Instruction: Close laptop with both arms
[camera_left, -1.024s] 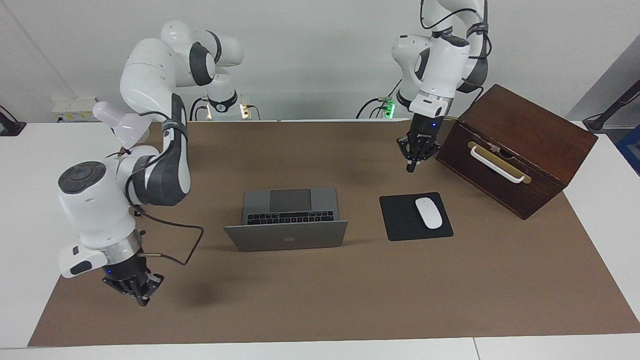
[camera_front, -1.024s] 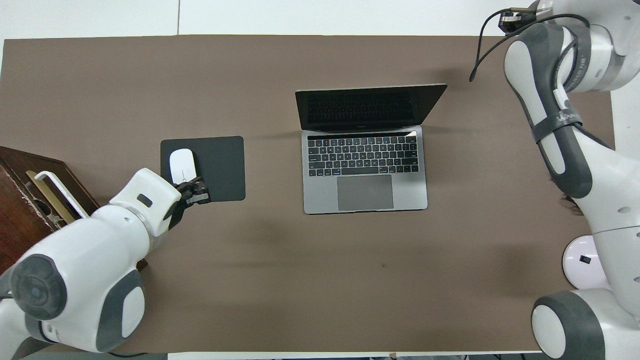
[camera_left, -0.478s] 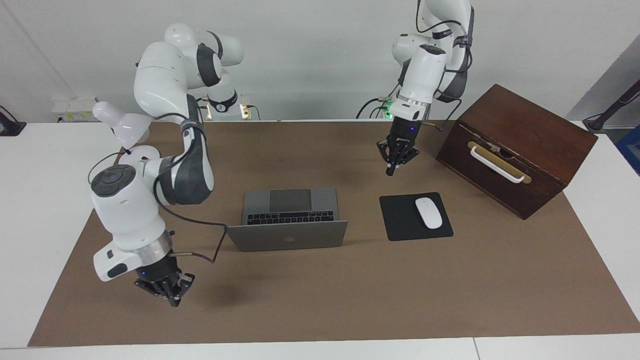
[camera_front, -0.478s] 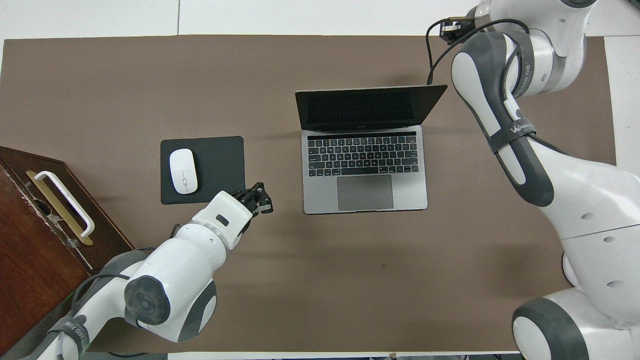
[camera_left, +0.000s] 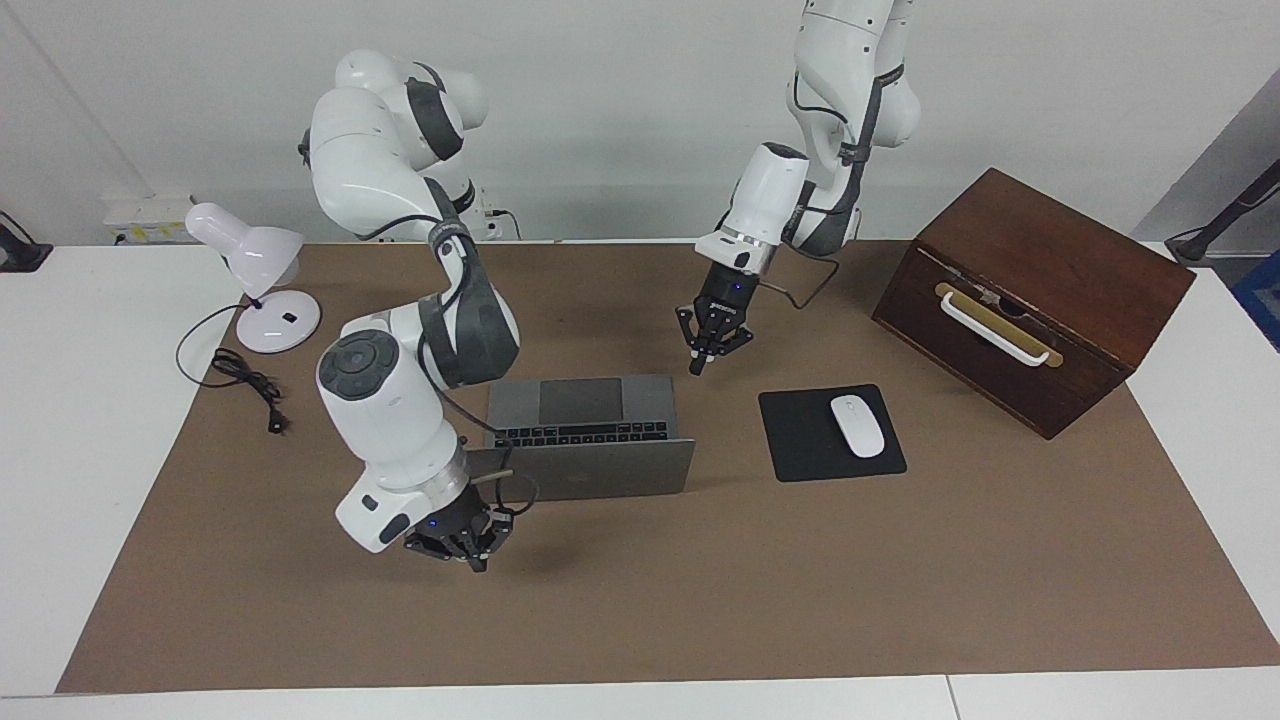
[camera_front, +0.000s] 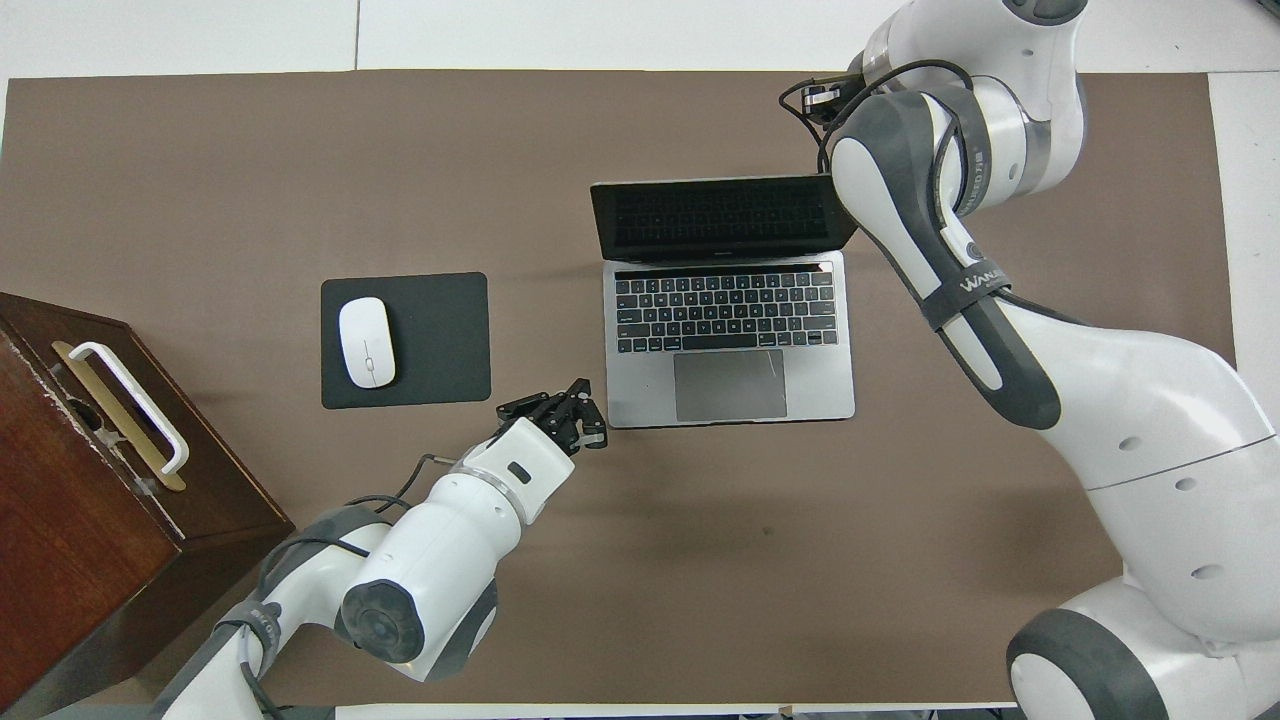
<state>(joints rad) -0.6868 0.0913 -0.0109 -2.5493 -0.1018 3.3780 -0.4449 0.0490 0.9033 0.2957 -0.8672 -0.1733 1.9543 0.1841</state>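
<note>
The silver-grey laptop (camera_left: 600, 470) (camera_front: 730, 385) stands open on the brown mat, its lid upright and its dark screen toward the robots. My right gripper (camera_left: 477, 562) is shut and empty. It hangs low over the mat beside the lid's corner at the right arm's end, apart from the lid. In the overhead view its own wrist partly hides it. My left gripper (camera_left: 696, 368) (camera_front: 597, 438) is also shut and empty. It points down over the mat by the trackpad-end corner of the laptop's base, toward the left arm's end.
A black mouse pad (camera_left: 800, 440) with a white mouse (camera_left: 857, 426) lies beside the laptop. A dark wooden box (camera_left: 1040, 280) with a white handle stands at the left arm's end. A white desk lamp (camera_left: 250, 262) and its cord (camera_left: 245, 378) sit at the right arm's end.
Both arms swung in toward the laptop. The right gripper came from the mat's end to the lid's corner, the left from over the mouse pad to the base's corner. Both stayed shut.
</note>
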